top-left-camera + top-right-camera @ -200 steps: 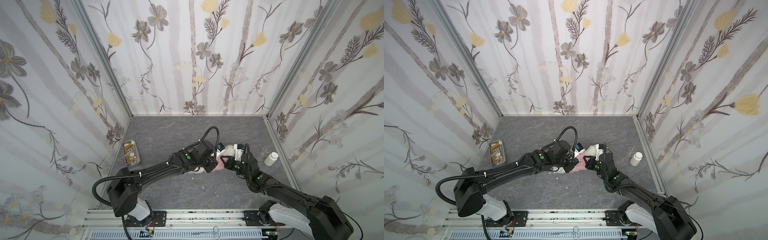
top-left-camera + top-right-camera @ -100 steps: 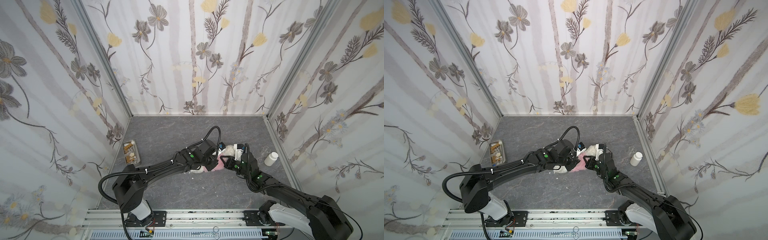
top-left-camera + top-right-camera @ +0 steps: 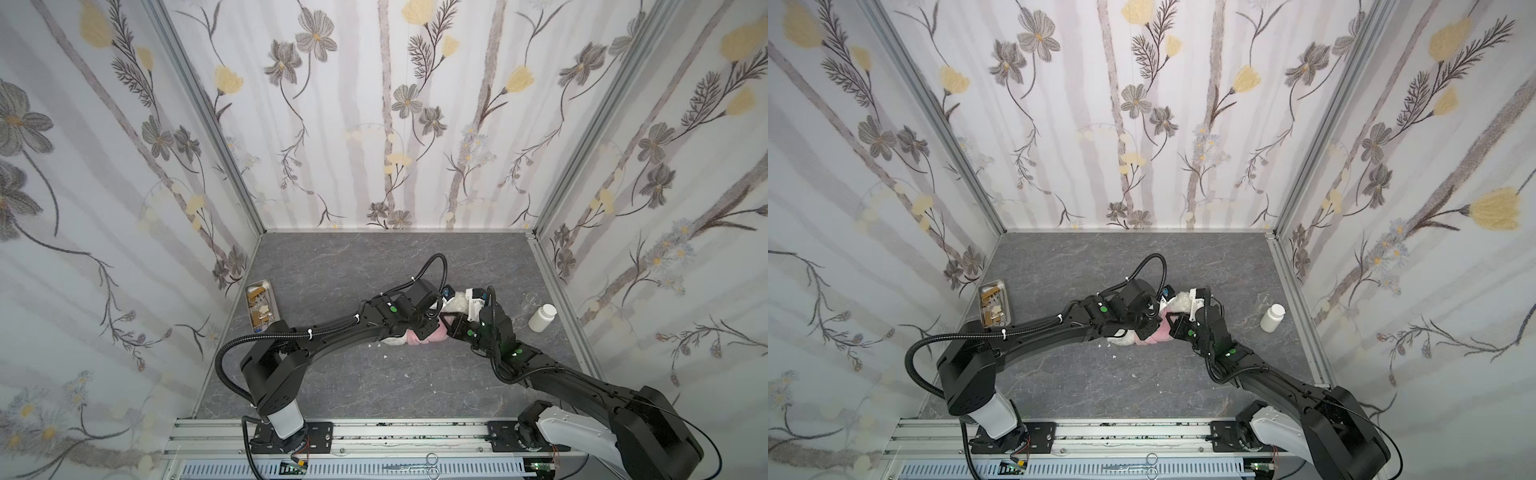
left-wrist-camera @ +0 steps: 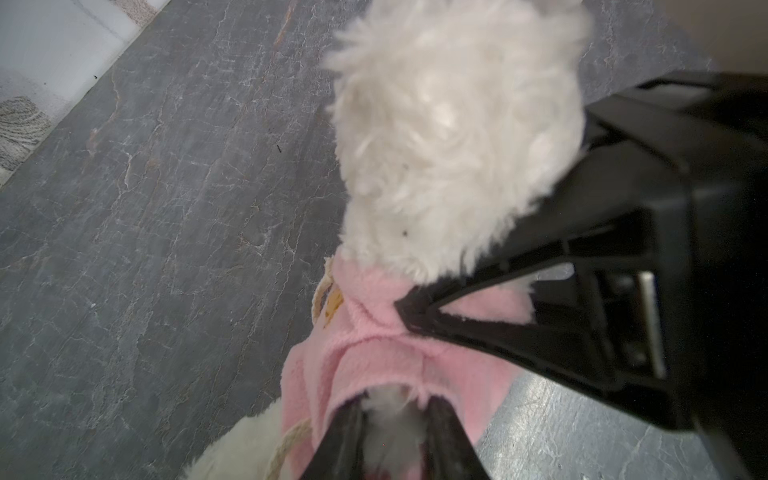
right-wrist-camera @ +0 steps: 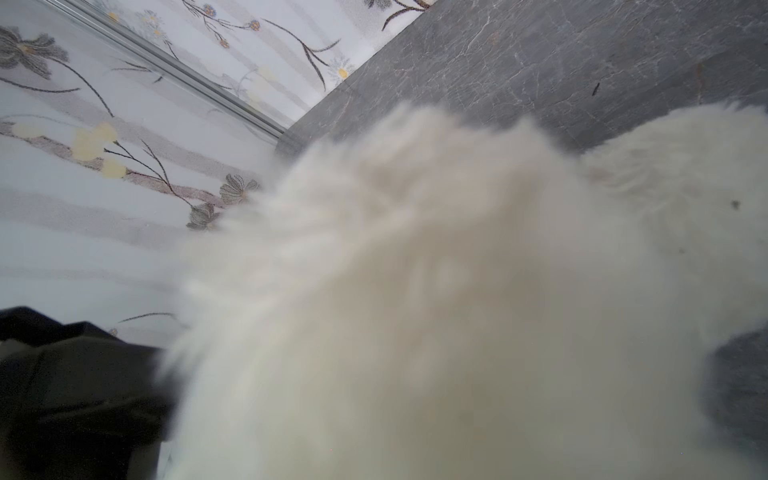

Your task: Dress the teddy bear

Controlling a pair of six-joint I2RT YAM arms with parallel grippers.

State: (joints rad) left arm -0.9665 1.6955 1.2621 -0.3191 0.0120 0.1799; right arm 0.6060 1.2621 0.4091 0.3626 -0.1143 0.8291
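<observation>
Grip first: your right gripper is pinched tight on the pink hoodie, at the edge that meets the teddy bear. Your left gripper sits at the hoodie's other opening, jaws slightly apart with fur between them; you cannot tell whether it grips. The bear lies on the grey floor between both grippers. If you pull unevenly, the cloth may bunch or drag the bear along. Well apart from the bear, on your right arm's side, a white bottle could be knocked by a swinging elbow. Only the left wrist view shows the pinch. Both top views hide it under the arms, and the right wrist view gives blurred fur.
</observation>
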